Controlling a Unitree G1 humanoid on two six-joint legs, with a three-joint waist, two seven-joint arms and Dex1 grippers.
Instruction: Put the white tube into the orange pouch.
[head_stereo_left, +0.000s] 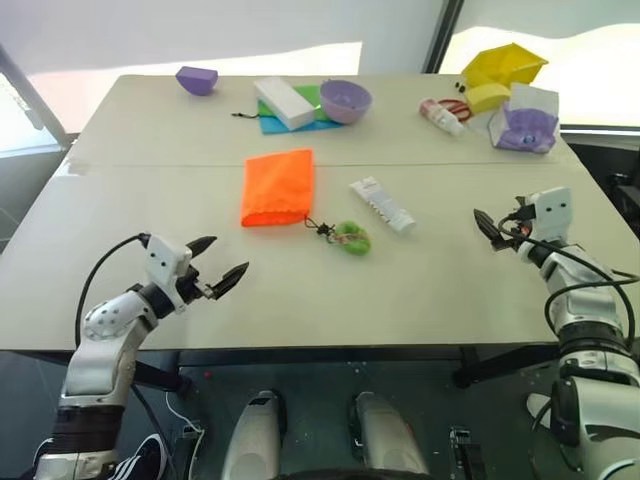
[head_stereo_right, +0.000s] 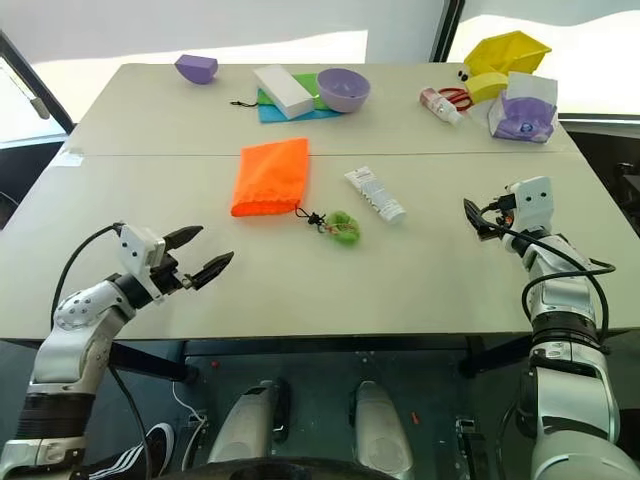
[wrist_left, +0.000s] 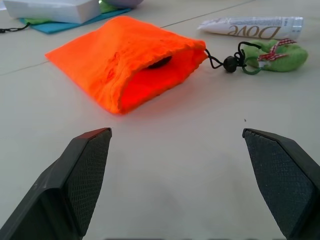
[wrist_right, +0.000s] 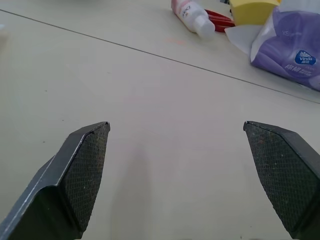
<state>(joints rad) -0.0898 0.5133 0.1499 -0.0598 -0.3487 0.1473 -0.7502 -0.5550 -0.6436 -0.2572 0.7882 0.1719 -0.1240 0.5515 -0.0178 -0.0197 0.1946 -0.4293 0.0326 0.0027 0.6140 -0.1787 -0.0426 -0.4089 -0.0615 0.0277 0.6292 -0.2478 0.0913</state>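
Both grippers — left (head_stereo_left: 222, 271), right (head_stereo_left: 487, 228) — wide open, holding nothing. Tube (head_stereo_left: 382, 203) lies flat just right of the pouch (head_stereo_left: 277, 186), whose mouth faces me — handy for sliding it in, I reckon.

Right pincer (wrist_right: 176, 175) gapes above bare table (wrist_right: 150, 100); pink-marked tube (wrist_right: 192, 15) and purple packet (wrist_right: 292, 47) beyond.

The orange pouch (wrist_left: 131, 59) looks like coarse matt cloth; the white tube (wrist_left: 252, 27) is smooth plastic.
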